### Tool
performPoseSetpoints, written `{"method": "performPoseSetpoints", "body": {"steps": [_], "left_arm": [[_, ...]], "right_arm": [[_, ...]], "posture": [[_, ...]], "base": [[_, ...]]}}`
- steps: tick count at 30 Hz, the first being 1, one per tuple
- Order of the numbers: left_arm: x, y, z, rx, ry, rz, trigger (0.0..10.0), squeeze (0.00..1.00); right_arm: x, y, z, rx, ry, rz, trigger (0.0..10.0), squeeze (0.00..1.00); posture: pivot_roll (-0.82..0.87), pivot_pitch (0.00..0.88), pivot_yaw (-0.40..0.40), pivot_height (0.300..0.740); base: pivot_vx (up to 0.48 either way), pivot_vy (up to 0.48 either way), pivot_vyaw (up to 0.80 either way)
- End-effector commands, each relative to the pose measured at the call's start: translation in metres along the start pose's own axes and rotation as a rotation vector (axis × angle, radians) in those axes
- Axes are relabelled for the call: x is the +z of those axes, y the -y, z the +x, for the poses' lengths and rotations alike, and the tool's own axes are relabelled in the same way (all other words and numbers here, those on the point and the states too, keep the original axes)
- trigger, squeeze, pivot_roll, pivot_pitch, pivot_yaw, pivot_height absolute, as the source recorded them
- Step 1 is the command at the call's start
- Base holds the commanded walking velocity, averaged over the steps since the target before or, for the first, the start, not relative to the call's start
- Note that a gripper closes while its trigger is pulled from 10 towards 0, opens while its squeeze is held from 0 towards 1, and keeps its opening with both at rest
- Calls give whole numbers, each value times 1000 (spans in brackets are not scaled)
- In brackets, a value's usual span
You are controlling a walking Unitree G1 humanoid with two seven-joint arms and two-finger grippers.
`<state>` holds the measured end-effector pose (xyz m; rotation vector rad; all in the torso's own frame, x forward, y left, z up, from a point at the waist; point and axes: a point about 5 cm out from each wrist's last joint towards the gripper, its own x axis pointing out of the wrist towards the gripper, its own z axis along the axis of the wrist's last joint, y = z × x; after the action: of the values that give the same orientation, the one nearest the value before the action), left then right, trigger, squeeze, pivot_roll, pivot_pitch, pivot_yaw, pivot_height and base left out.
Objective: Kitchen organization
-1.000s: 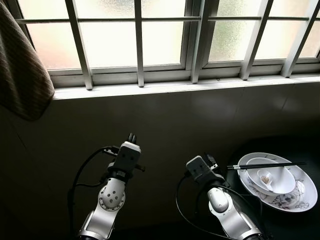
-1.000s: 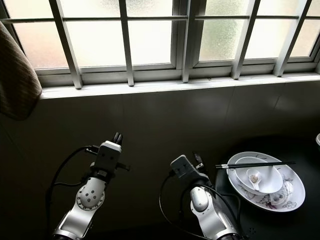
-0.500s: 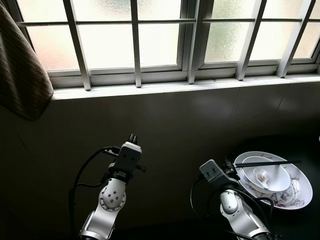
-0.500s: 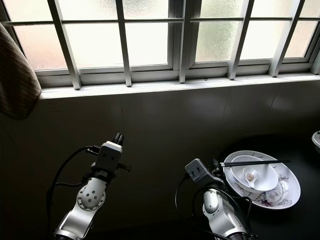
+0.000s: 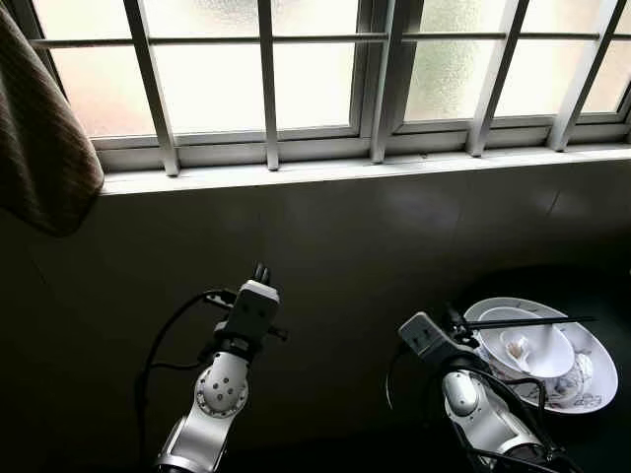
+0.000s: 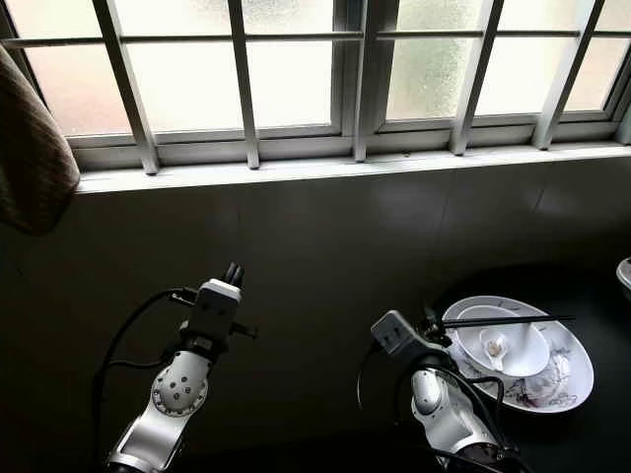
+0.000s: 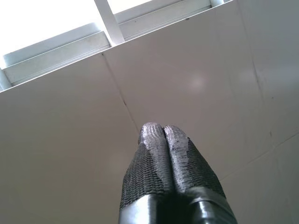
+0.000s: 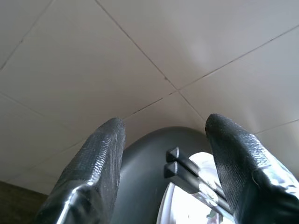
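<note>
Our right gripper (image 8: 163,135), its two black fingers spread wide apart, sits at the lower right of the left eye view, just beside the ends of a pair of black chopsticks (image 5: 527,321). The chopsticks lie across a white ceramic bowl (image 5: 537,350) holding a white spoon (image 5: 517,347), and the bowl stands in a larger white patterned plate (image 5: 592,372) on a dark round table (image 5: 601,286) at the right edge. Our left gripper (image 7: 162,135) has its fingers pressed together, raised toward the dark tiled wall (image 5: 335,236) at lower centre-left. A barred frosted window (image 5: 315,69) spans the top, with a brown striped cloth (image 5: 39,158) hanging at upper left.
</note>
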<state>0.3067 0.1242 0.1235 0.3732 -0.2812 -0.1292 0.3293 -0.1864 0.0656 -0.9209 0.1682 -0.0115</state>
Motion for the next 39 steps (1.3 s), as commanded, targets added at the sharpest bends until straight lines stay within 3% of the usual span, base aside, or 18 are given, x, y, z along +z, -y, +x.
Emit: {"method": "performPoseSetpoints", "body": {"steps": [1,19,31,32,33,35,36,37,38,39], "left_arm": [[-2,0,-1,1,-9,2,10000,0],[-1,1,0,-4,-9,1,10000,0],[-3,1,-2,1,-15,2,10000,0],[-3,1,-2,1,-15,2,10000,0],[-3,1,-2,1,-15,2,10000,0],[-3,1,-2,0,-15,1,10000,0],[-3,2,-2,0,-15,0,10000,0],[-3,2,-2,0,-15,0,10000,0],[-3,2,-1,-1,-15,0,10000,0],[-3,2,-1,-1,-15,0,10000,0]], "right_arm": [[-2,3,3,0,-1,-20,10000,0],[-10,19,10,-26,32,-127,10000,0],[-21,25,12,-28,-21,-183,10000,0],[-21,25,12,-30,-21,-186,7216,0],[-21,25,12,-30,-21,-186,7216,0],[-23,26,12,-31,-23,-191,6078,0],[-23,26,12,-31,-22,-192,4196,0],[-23,26,12,-30,-21,-192,4196,0],[-23,25,12,-31,-16,-192,784,0],[-23,25,12,-31,-12,-193,0,0]], "posture": [[22,0,-8,740],[20,0,-7,740],[22,0,-12,740],[21,0,-12,740],[21,0,-12,740],[20,0,-11,740],[21,0,-12,740],[21,0,-12,740],[20,0,-11,740],[20,0,-11,740]], "base": [[0,0,0],[0,0,0],[0,0,0],[0,0,0],[0,0,0],[0,0,0],[0,0,0],[0,0,0],[0,0,0],[0,0,0]]}}
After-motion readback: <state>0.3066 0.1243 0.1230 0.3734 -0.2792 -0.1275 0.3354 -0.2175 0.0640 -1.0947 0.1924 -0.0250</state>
